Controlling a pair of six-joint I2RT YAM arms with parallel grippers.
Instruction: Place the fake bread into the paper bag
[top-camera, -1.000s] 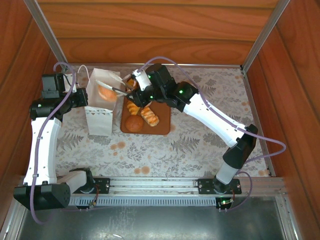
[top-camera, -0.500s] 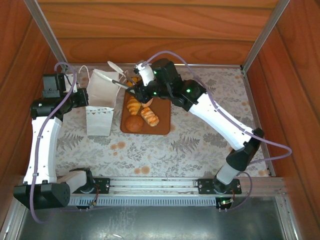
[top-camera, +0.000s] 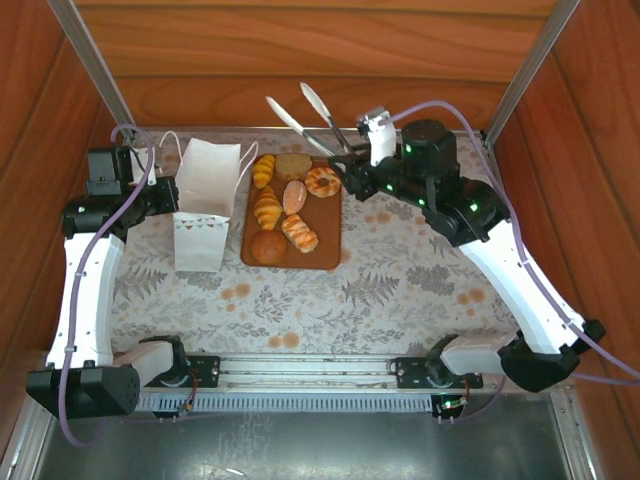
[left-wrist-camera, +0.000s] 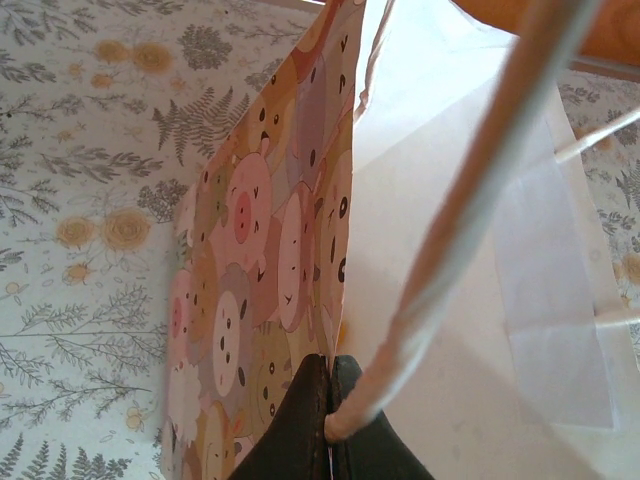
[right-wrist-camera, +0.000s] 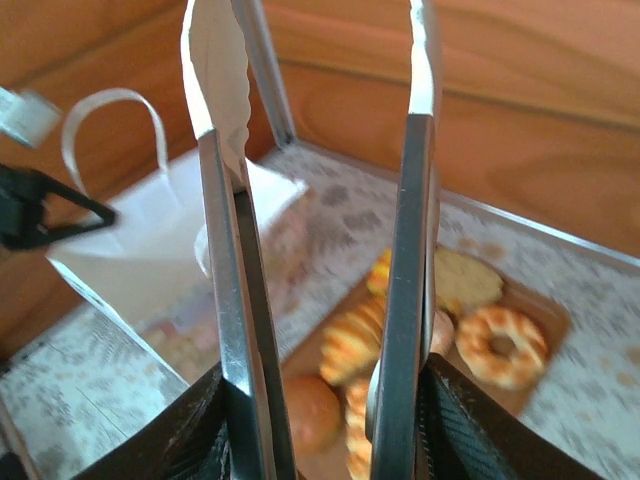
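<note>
I log: left fingers (left-wrist-camera: 296, 442) pinched tight on paper bag (top-camera: 205, 185) rim; right fingers (right-wrist-camera: 190, 440) clamped around tongs (top-camera: 300, 115), blades apart, empty; fake bread (top-camera: 268, 210) on tray (top-camera: 325, 252).

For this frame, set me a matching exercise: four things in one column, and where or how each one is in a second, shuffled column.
Things
1. paper bag
2. round brown bun
3. glazed ring
4. tongs

Places or states
A. near-left corner of the tray
B. held by the right hand, arms apart, nothing between them
C. far-right part of the tray
D. standing left of the tray, its wall pinched by the left hand

Pairs: 1-D, 2-A, 3-C, 4-B
</note>
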